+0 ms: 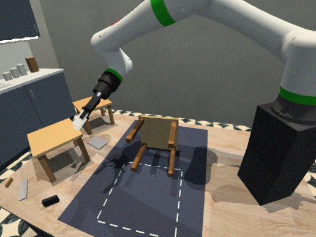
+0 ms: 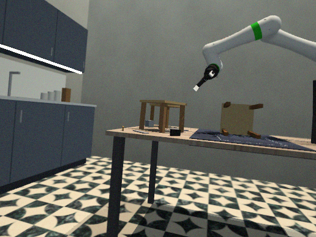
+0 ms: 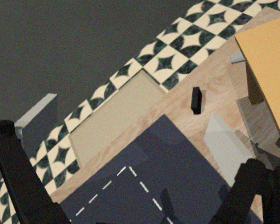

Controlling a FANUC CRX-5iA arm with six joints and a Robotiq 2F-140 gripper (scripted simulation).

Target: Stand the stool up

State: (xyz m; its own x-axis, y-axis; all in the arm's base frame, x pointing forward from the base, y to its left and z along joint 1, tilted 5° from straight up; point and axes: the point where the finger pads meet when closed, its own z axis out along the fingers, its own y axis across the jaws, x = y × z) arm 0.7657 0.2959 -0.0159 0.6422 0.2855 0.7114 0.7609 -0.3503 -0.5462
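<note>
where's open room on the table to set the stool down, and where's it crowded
Free: the mat inside the dashed rectangle, in front of the tipped stool. Only two leg tips reach its far edge. Crowded: the left side, with two upright stools, a grey tile and a black block.

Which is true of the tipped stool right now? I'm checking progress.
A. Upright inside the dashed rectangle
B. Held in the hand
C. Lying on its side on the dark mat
C: the stool lies tipped, legs sideways, on the dark mat; the hand is open above the other stools.
</note>
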